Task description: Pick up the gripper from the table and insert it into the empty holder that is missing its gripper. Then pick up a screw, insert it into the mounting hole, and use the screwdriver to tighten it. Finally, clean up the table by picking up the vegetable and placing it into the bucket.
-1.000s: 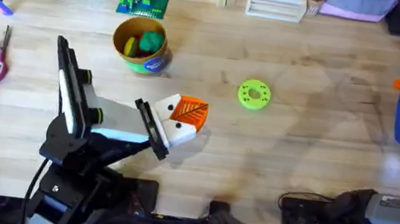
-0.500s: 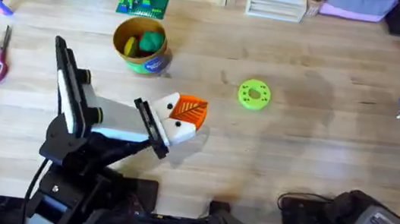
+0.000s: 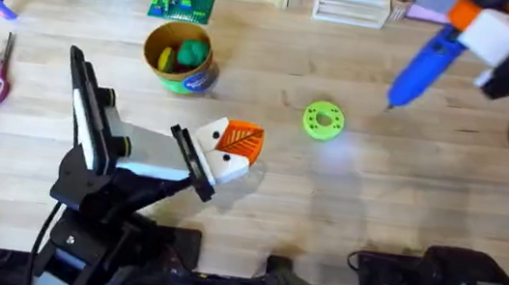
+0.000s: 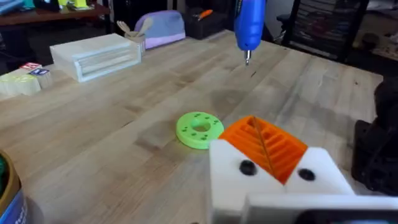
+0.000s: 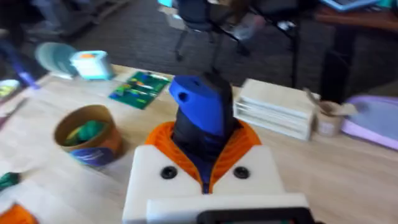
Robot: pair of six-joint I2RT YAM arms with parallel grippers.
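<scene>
Right pincer [image 5: 205, 163] grips blue pen-shaped screwdriver [image 3: 424, 64], tilted.

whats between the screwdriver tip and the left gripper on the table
The lime-green disc lies there, flat on the table, in the overhead view; the left wrist view also shows it between the left gripper and the screwdriver.

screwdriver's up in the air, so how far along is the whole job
Not done yet. A green vegetable lies in the bucket, and an orange tip sits in the left gripper's white block. In hand: the right gripper holds the screwdriver above the table. Left: I cannot tell whether the screw is tightened.
</scene>
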